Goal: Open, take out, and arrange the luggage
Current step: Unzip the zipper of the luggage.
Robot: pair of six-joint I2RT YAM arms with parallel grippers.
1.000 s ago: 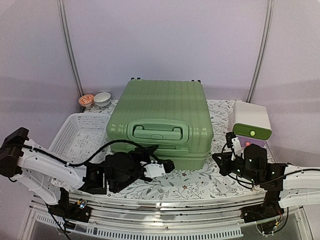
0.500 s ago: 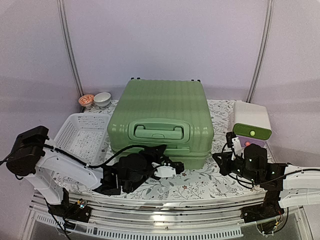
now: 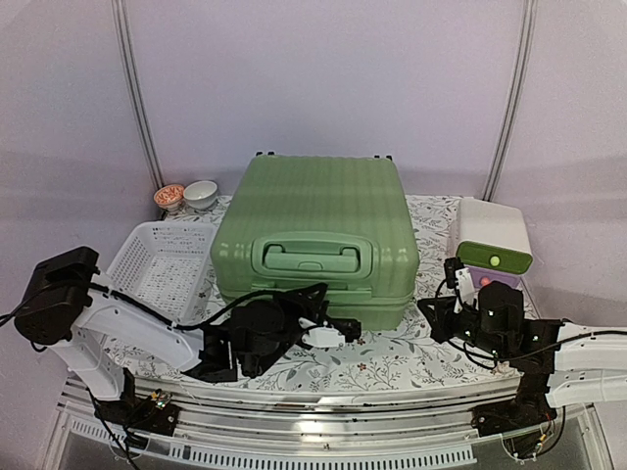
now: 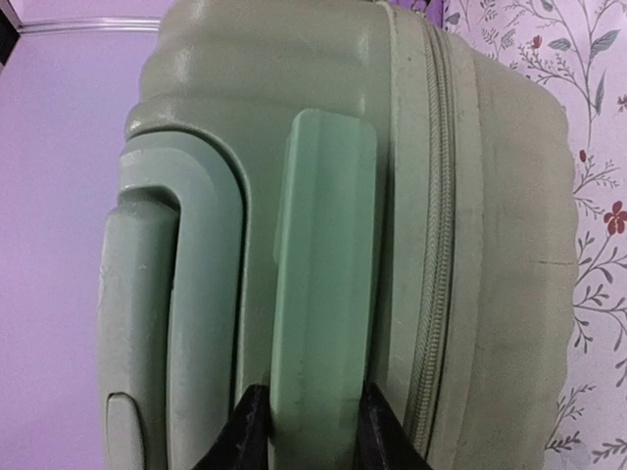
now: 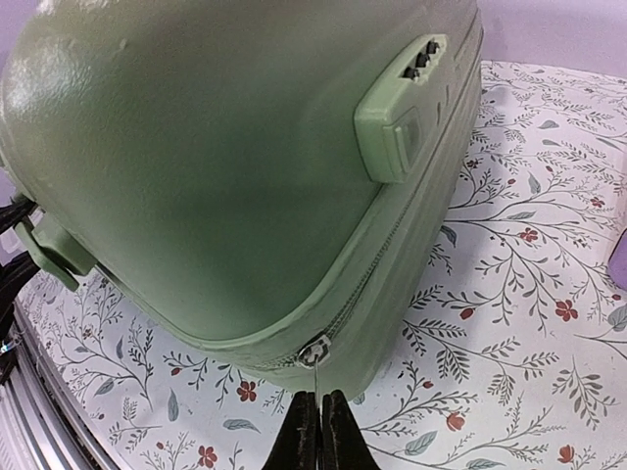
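Left wrist cam: left tool [image 4: 312, 421] clamps narrow on the bar [image 4: 323, 274] at 6 o'clock of luggage [image 4: 490, 245], lying flat at tabletop [image 5: 529, 294] centre. At approx 4 o'clock corner, right tool [image 5: 319, 416] is pinched shut on zip pull [image 5: 315, 367]. To unzip well, I'd brace w/ left and drag pull along the track [image 5: 377, 257], hugging the corner curve, no outward yank.

I log one table [image 3: 431, 343], covered by a floral cloth. Resting on it: luggage [image 3: 313, 220] at centre, white perforated basket [image 3: 162, 262] left, white-and-green box [image 3: 490, 240] right, two small bowls [image 3: 201, 193] back-left.
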